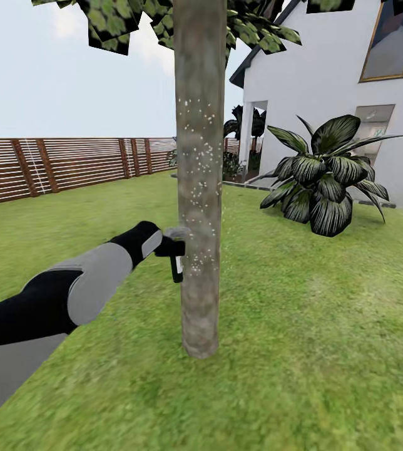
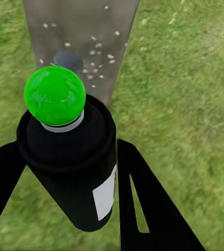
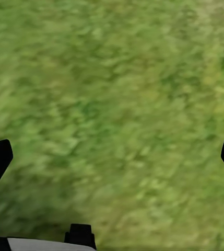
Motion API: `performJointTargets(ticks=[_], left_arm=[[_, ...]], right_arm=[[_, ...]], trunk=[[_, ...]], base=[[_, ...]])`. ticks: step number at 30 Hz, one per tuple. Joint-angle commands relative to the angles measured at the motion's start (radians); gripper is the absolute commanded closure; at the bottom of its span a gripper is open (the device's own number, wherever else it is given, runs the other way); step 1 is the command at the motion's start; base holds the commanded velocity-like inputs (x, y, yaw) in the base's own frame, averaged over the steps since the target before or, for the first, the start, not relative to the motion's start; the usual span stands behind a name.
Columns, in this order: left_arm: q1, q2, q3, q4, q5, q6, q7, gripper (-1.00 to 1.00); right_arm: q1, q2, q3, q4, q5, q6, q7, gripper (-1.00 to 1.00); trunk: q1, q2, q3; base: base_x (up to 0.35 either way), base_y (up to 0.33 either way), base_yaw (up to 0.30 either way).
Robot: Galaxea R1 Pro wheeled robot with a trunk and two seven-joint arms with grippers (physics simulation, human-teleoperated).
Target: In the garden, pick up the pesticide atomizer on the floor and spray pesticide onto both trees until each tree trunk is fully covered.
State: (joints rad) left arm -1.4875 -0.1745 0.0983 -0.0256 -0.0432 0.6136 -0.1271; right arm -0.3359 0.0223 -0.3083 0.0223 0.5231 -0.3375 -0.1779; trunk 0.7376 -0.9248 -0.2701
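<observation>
Black and grey, the left arm (image 1: 70,294) reaches out from the near corner toward the tree trunk (image 1: 199,188). Its left gripper (image 1: 164,245) is clamped on the pesticide atomizer (image 1: 176,263), with one finger (image 2: 148,204) on each side of the black bottle. In the left wrist view the bottle's top looks bright green, and it points at the bark. The bottle is held just beside the trunk, low down on its left side.

White specks of pesticide (image 1: 196,163) dot the middle of the trunk. The bottom part near the grass (image 1: 301,351) looks bare, and so does much of the top. So the step in hand seems to be spraying this tree, and it is not done.

Next, the bottle likely needs to go lower and higher, and around the far side.

Over grass, the right gripper (image 3: 112,157) has its tips wide apart and holds nothing.
</observation>
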Motion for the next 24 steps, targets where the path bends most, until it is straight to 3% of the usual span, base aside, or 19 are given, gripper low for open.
performJointTargets(ticks=[1,10,18,19,24], left_arm=[[0.013,0.0,0.002,0.0,0.001,-0.009,0.0,1.0],[0.076,0.0,0.003,-0.005,-0.003,-0.026,0.005,1.0],[0.118,0.026,0.003,-0.005,-0.003,-0.035,0.006,1.0],[0.121,0.041,0.003,-0.005,-0.003,-0.036,0.006,1.0],[0.127,0.064,0.002,-0.009,-0.002,-0.037,0.007,1.0]], right_arm=[[0.0,0.0,0.0,0.0,0.0,0.0,0.0,-1.0],[0.0,0.0,0.0,0.001,0.0,0.0,0.0,-1.0],[0.0,0.0,0.0,0.001,0.0,0.0,0.0,-1.0],[0.0,0.0,0.0,0.001,0.0,0.0,0.0,-1.0],[0.0,0.0,0.0,0.001,0.0,0.0,0.0,-1.0]], trunk=[[0.0,0.0,0.0],[0.0,0.0,0.0],[0.0,0.0,0.0],[0.0,0.0,0.0],[0.0,0.0,0.0]], base=[[0.0,0.0,0.0],[0.0,0.0,0.0],[0.0,0.0,0.0],[0.0,0.0,0.0],[0.0,0.0,0.0]])
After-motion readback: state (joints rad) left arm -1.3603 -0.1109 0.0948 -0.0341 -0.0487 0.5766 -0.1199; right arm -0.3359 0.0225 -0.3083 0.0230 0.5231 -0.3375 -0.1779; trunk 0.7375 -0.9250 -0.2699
